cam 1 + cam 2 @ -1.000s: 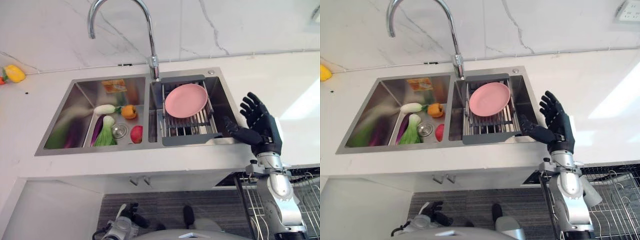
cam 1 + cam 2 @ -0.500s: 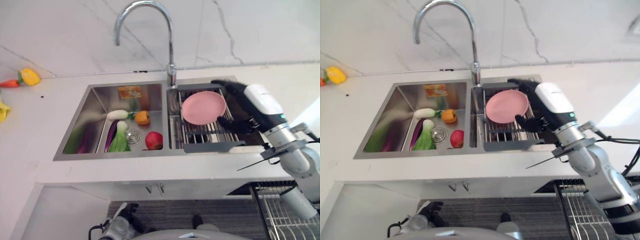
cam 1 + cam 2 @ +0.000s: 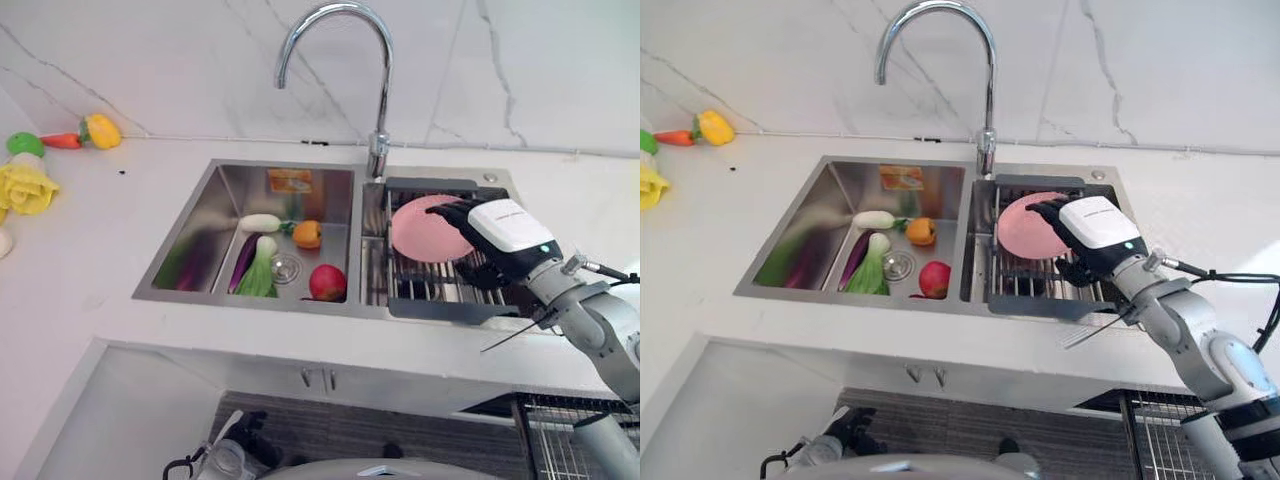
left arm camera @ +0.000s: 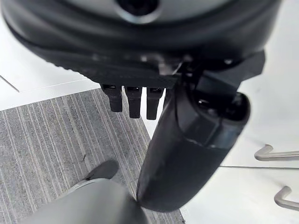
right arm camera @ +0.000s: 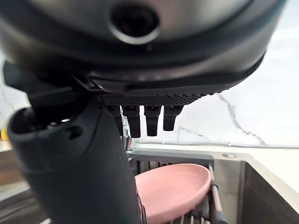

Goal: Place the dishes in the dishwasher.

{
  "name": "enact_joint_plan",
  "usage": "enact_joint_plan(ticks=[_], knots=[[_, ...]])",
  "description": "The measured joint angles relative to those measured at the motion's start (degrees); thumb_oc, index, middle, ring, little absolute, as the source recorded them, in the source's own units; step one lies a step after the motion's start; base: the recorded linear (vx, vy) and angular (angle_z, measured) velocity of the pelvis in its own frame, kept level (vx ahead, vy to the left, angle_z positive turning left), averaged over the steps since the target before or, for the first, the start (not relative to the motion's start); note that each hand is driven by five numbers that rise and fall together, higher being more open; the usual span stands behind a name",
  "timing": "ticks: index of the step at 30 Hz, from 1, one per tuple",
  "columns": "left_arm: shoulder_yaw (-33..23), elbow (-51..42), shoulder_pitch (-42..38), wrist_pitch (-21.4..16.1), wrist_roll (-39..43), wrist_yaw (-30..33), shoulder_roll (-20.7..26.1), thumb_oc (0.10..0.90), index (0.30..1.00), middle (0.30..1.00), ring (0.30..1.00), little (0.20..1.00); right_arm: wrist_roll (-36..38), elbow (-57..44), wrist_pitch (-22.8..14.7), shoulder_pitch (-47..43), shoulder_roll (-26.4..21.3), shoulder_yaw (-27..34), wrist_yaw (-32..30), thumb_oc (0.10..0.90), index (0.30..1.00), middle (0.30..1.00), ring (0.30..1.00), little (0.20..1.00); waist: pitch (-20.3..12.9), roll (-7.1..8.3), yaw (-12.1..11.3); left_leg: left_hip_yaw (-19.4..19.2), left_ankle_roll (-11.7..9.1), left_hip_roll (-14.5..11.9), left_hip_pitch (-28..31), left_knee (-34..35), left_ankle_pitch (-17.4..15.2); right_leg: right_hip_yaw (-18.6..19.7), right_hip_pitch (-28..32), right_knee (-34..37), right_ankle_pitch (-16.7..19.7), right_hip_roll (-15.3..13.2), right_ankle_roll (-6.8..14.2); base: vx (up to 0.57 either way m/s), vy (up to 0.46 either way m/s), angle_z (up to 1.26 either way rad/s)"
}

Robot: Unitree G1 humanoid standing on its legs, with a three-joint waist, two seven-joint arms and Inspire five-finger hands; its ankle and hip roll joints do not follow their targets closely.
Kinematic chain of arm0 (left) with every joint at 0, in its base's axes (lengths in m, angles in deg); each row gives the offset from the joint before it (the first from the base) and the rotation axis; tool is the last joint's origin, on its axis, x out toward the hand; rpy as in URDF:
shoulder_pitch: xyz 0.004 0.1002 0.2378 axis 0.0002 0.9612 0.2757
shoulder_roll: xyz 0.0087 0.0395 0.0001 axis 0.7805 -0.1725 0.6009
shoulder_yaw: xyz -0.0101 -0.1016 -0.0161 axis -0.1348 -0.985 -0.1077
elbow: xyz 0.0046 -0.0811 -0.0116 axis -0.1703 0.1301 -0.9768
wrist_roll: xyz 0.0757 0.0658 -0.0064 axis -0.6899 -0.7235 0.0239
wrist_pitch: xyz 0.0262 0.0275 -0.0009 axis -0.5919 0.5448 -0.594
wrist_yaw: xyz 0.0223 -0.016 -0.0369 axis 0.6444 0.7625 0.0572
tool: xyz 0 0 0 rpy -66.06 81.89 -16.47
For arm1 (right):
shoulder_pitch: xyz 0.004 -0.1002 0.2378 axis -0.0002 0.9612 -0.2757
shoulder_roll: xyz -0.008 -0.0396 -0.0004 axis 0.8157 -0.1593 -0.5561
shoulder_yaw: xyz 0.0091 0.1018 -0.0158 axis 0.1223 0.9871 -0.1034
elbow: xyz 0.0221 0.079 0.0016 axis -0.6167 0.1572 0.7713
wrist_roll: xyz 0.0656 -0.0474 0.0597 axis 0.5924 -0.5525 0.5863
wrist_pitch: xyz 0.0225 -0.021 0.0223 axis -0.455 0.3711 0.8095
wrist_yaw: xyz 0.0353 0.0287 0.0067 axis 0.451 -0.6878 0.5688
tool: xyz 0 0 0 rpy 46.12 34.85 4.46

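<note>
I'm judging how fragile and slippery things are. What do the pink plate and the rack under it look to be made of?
The pink plate looks like matte plastic or melamine: even colour, no glassy highlights, though glazed ceramic is possible. The drying rack under it seems to be shiny metal rods in a dark frame, probably plastic. The right hand hovers at the plate, fingers straight.

From my right wrist camera I see my right hand [image 5: 140, 60] as a dark bulk up close, its thumb [image 5: 70, 172] thick in the foreground and its fingers [image 5: 152, 119] in a straight, relaxed row beside it. Past them a pink plate [image 5: 173, 191] leans tilted in a dark rack [image 5: 216, 207] inside the steel sink [image 5: 254, 186]. I can't tell whether my hand touches the plate. A bit of the tap [image 5: 125, 133] shows between thumb and fingers, and a white marble wall [image 5: 261, 102] with grey veins stands behind.
</note>
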State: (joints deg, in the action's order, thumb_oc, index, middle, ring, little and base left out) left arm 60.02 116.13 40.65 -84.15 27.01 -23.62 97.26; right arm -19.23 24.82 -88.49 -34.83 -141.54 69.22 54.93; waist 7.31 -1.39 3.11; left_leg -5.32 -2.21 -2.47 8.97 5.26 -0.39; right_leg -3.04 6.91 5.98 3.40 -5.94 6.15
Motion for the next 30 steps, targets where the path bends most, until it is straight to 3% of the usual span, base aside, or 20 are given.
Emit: enact_joint_plan(ticks=[11,16,19,22,23,24,26,30], knots=[[0.06,-2.76,2.25,-0.81,0.09,-0.94,-0.17,0.800,0.900,0.900,0.900,0.900,-7.88,6.33,2.11,0.37,3.10,0.28,-1.47,0.800,0.900,0.900,0.900,0.900,-0.32,-1.58,-0.40,1.24,0.17,0.02,-0.45,-0.05,0.25,-1.06,0.05,0.01,0.24,-0.01,-0.17,-0.02,0.003,0.05],[0.02,-2.44,1.89,-1.00,0.11,-0.77,-0.21,0.800,0.900,0.900,0.900,0.900,-12.37,12.81,2.54,-2.10,3.29,-3.06,-4.25,0.800,0.900,0.900,0.900,0.900,-0.37,-1.58,-1.76,1.38,0.15,0.01,-0.41,-0.06,0.46,-1.35,0.16,0.01,0.23,0.00,-0.17,0.00,0.000,0.00],[0.04,-1.65,1.57,-1.34,0.13,-0.23,-0.31,0.800,0.900,0.900,0.900,0.900,-15.97,21.35,3.64,-7.33,3.55,-8.72,-7.60,0.800,0.900,0.900,0.900,0.900,-0.38,-1.63,-2.80,2.06,0.09,0.00,-0.63,-0.05,0.67,-1.95,0.31,0.03,0.23,0.02,-0.16,-0.02,-0.004,0.10],[-0.01,-1.12,1.53,-1.56,0.20,0.59,-0.32,0.800,0.900,0.900,0.900,0.900,-18.56,21.68,3.80,-7.97,3.54,-9.62,-9.55,0.800,0.900,0.900,0.900,0.900,-0.36,-1.56,-2.83,2.94,0.01,-0.03,-1.08,-0.05,0.83,-2.87,0.31,0.03,0.23,0.02,-0.18,-0.01,-0.002,0.16],[0.04,-0.52,1.36,-1.94,0.20,1.01,-0.38,0.800,0.900,0.900,0.900,0.900,-20.39,24.29,4.45,-9.88,3.60,-11.87,-11.66,0.480,0.420,0.420,0.420,0.420,-0.36,-1.56,-2.83,3.08,0.00,-0.01,-1.12,-0.05,0.93,-3.00,0.34,0.03,0.23,0.02,-0.18,-0.01,-0.001,0.07],[0.09,-0.07,1.02,-2.02,0.19,1.26,-0.39,0.800,0.900,0.900,0.900,0.900,-21.53,26.57,4.76,-11.43,3.63,-13.42,-12.47,0.400,0.300,0.300,0.300,0.300,-0.36,-1.56,-2.93,3.18,-0.02,0.01,-1.23,-0.04,0.99,-3.13,0.35,0.03,0.24,0.00,-0.18,-0.01,0.001,0.10],[0.10,0.02,0.96,-2.07,0.19,1.63,-0.46,0.800,0.900,0.900,0.900,0.900,-22.49,27.45,4.92,-11.96,3.65,-13.79,-12.77,0.400,0.300,0.300,0.300,0.300,-0.37,-1.60,-3.05,3.47,-0.03,0.02,-1.47,-0.03,1.12,-3.38,0.30,0.03,0.24,-0.02,-0.18,-0.01,-0.001,0.12],[0.14,0.71,1.11,-2.09,0.17,3.61,-0.66,0.800,0.900,0.900,0.900,0.900,-26.67,28.44,8.22,-12.15,4.19,-13.81,-19.23,0.400,0.300,0.300,0.300,0.300,-0.42,-1.75,-3.58,4.74,-0.13,-0.08,-2.08,-0.04,1.59,-4.55,0.25,0.04,0.24,0.08,-0.20,-0.01,-0.008,0.15]])
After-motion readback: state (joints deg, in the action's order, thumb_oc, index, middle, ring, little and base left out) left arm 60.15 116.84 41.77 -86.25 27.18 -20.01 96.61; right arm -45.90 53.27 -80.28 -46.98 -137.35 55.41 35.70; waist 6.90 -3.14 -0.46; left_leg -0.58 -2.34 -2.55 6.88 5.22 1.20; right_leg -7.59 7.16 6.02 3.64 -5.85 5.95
